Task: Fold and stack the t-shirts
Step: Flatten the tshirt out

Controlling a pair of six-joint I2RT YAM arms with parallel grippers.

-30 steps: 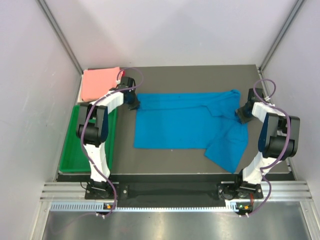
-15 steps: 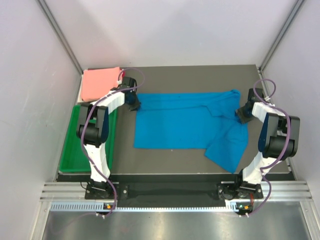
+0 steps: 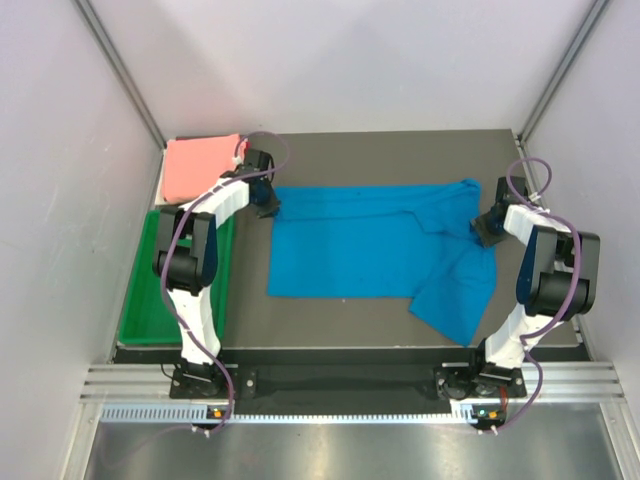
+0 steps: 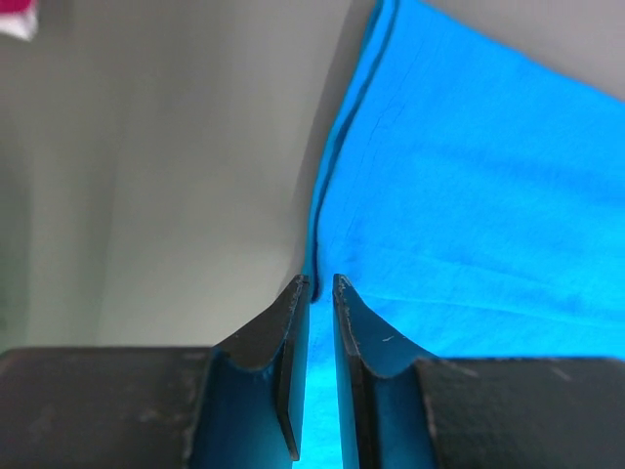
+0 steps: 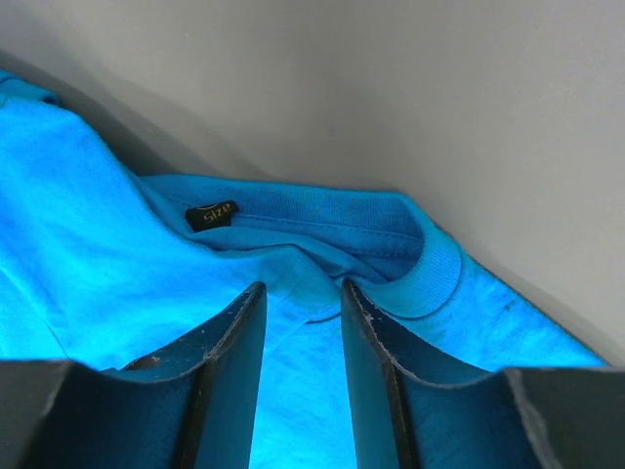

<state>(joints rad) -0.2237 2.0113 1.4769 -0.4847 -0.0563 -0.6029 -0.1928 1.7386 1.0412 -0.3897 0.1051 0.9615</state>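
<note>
Top view only: blue t-shirt point(image 3: 350, 250) spread mid-table, one sleeve trailing toward the near right; pink t-shirt point(image 3: 200, 167) folded at the far left corner. My left gripper point(image 4: 317, 281) is pinched on the blue hem. My right gripper point(image 5: 303, 288) clamps bunched cloth below the collar, and only that wrist view shows the size tag point(image 5: 212, 215).

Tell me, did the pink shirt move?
No. The pink shirt lies just beyond the far end of the green tray, same as in the earlier pictures.
</note>
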